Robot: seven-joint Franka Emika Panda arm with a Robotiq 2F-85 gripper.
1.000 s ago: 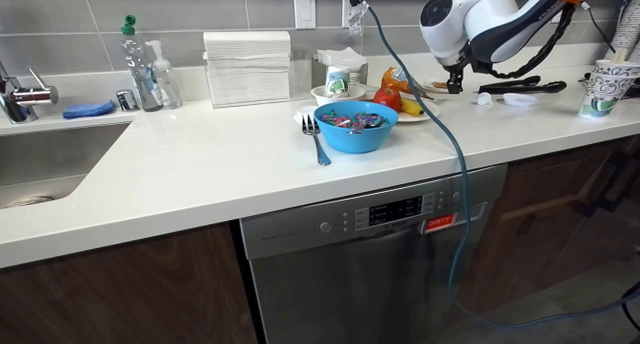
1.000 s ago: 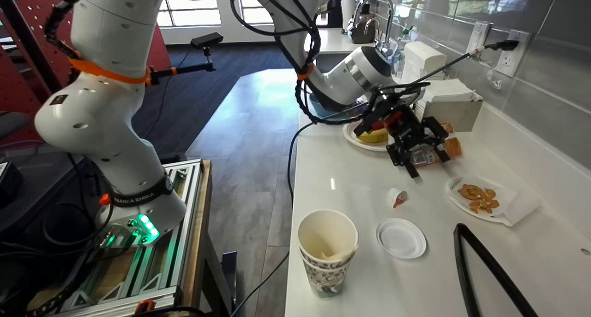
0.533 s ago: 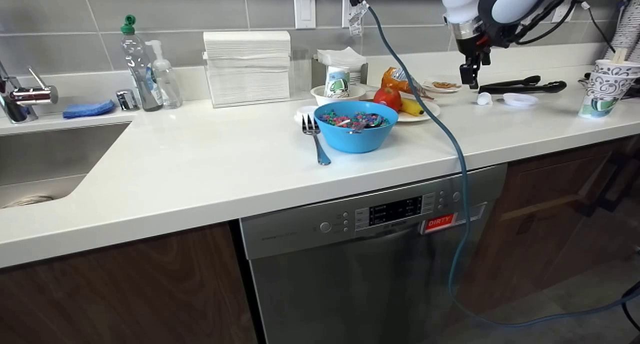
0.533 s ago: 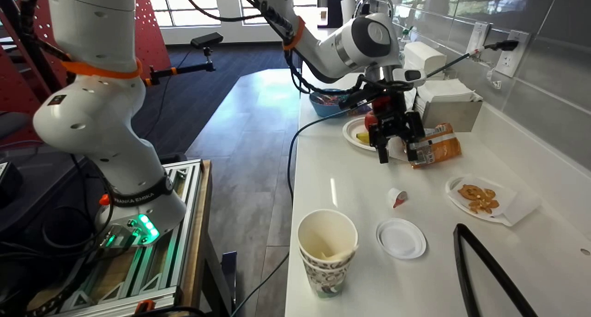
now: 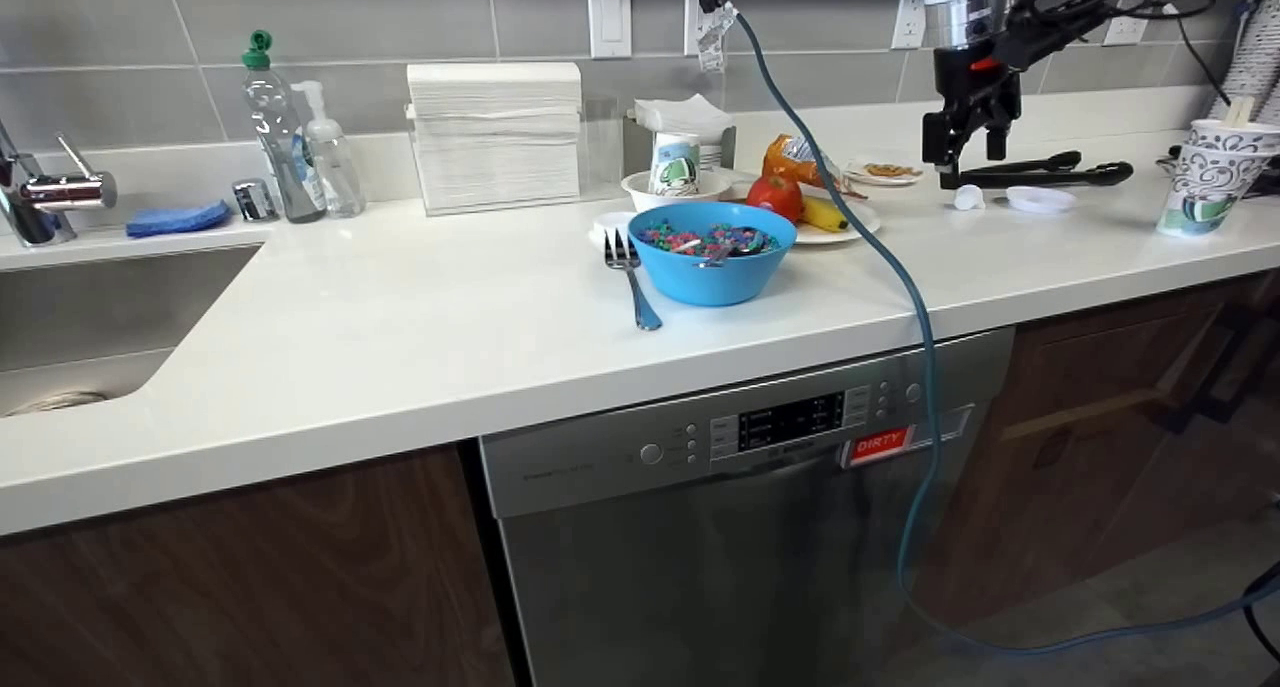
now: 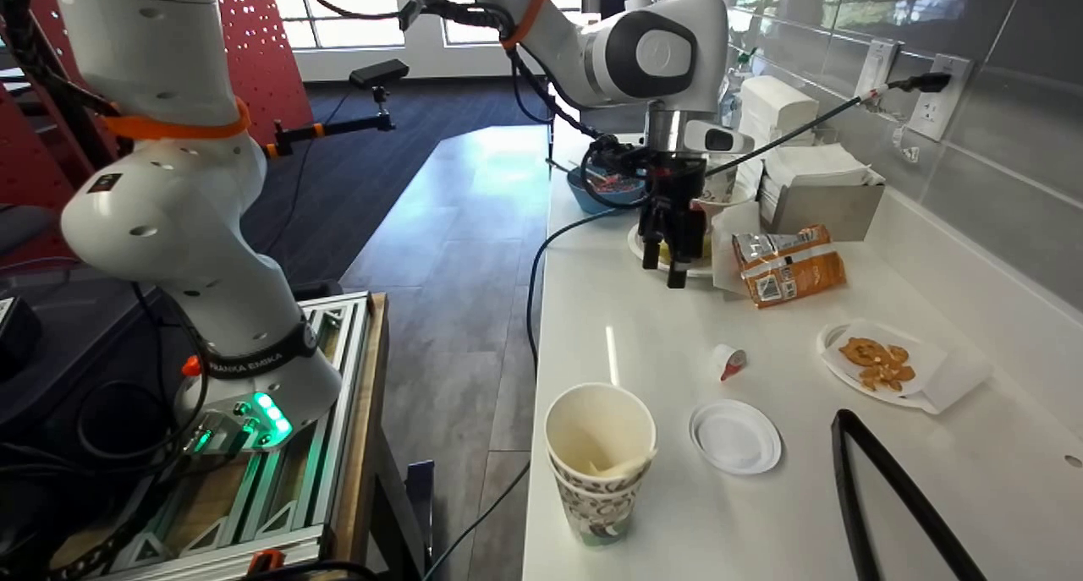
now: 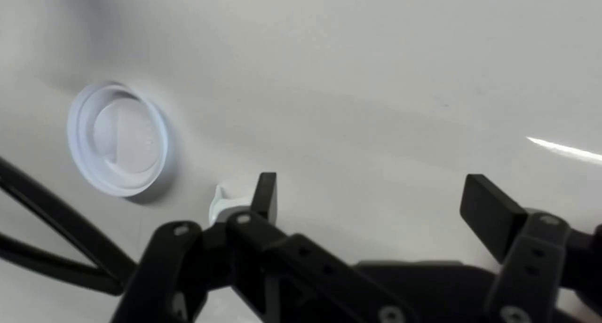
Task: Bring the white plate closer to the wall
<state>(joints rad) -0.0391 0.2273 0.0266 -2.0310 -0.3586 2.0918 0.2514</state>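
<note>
The white plate (image 6: 827,354) lies flat on the counter near the wall (image 6: 1045,150), with yellowish-brown food bits and a paper napkin on it. It also shows small in an exterior view (image 5: 866,179), before the grey tiled wall (image 5: 330,22). My gripper (image 6: 664,270) points down above the counter, farther from the wall than the plate and apart from it. It also shows in an exterior view (image 5: 972,165). In the wrist view the jaws (image 7: 369,196) are wide apart with only bare counter between them. The plate is out of the wrist view.
A small white cup (image 7: 225,203) is beside the left finger. A white lid (image 6: 734,437), black tongs (image 6: 901,492), paper cups (image 6: 599,479) and an orange bag (image 6: 795,268) are around the plate. A blue cable (image 6: 535,302) hangs across the counter edge.
My gripper has swung from tilted to pointing straight down and moved away from the wall, uncovering the orange bag. The plate has not moved.
</note>
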